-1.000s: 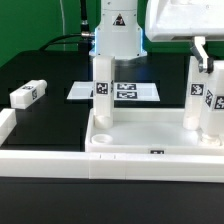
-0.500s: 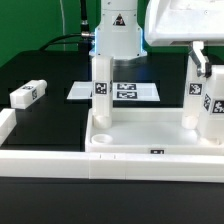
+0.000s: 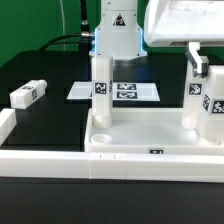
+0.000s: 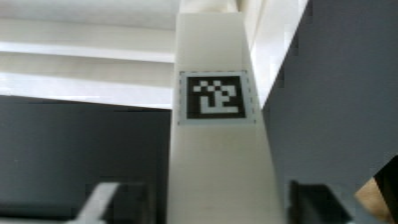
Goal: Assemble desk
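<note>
The desk tabletop (image 3: pixel 150 137), a white rimmed tray, lies at the front centre. One leg (image 3: pixel 101 90) stands upright in its far corner on the exterior view's left. Two legs stand at the right end, one (image 3: pixel 194 100) beside the other (image 3: pixel 214 112). My gripper (image 3: pixel 200 62) comes down from the upper right and is opening around the top of a right-end leg. In the wrist view the tagged leg (image 4: pixel 221 110) fills the space between my fingers (image 4: pixel 103 203). A fourth leg (image 3: pixel 28 93) lies loose on the black table at the left.
The marker board (image 3: pixel 130 91) lies flat behind the tabletop. A long low white border wall (image 3: pixel 40 160) runs along the front left. The arm's white base (image 3: pixel 118 35) stands at the back centre.
My gripper and the top of the leg between my fingers have shifted very slightly towards the exterior view's left. Everything else stays put.
</note>
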Robot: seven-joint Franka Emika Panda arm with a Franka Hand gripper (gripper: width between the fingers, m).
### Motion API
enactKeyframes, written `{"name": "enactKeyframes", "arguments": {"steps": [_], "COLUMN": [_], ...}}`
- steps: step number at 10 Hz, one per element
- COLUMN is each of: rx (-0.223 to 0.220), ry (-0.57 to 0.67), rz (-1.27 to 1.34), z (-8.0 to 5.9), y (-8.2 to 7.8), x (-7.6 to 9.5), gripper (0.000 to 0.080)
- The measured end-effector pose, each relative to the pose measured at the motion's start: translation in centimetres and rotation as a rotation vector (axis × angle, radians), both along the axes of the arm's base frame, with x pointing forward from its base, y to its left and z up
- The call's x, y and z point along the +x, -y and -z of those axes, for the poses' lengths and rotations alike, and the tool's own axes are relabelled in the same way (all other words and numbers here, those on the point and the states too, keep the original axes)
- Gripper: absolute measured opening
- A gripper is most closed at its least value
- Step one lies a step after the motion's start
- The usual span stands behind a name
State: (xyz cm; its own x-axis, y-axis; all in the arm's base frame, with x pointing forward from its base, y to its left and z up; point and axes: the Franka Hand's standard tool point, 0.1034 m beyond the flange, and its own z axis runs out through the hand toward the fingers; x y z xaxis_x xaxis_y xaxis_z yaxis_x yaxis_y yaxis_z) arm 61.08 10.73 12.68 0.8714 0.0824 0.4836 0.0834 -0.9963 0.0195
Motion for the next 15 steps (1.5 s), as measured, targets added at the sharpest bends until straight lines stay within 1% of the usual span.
{"name": "enactKeyframes", "arguments": {"steps": [1,2,3,5,9,10,11,12,13,14,15], "rx": [0.0,-0.002,-0.003,0.003,0.021,0.024,0.026,0.026,0.028,0.038,0.039], "ry": [0.0,0.0,0.0,0.004,-0.008,-0.012,-0.041,-0.04,-0.069,-0.218,-0.247], "rz": [0.0,-0.001,0.003,0.005,0.01,0.012,0.011,0.011,0.012,0.008,0.01], "z": [0.0,0.0,0.0,-0.7,-2.8,-3.0,-2.7,-2.7,-2.5,-2.1,-2.6], "y": [0.0,0.1,0.4,0.5,0.5,0.6,0.4,0.4,0.4,0.0,0.0], "x": [0.0,0.0,0.1,0.3,0.7,0.7,0.5,0.5,0.3,-0.4,0.7], "gripper": [0.0528,0.0618,0.064,0.0647,0.0649,0.0649,0.0649,0.0649,0.0649,0.0649,0.0649]}}
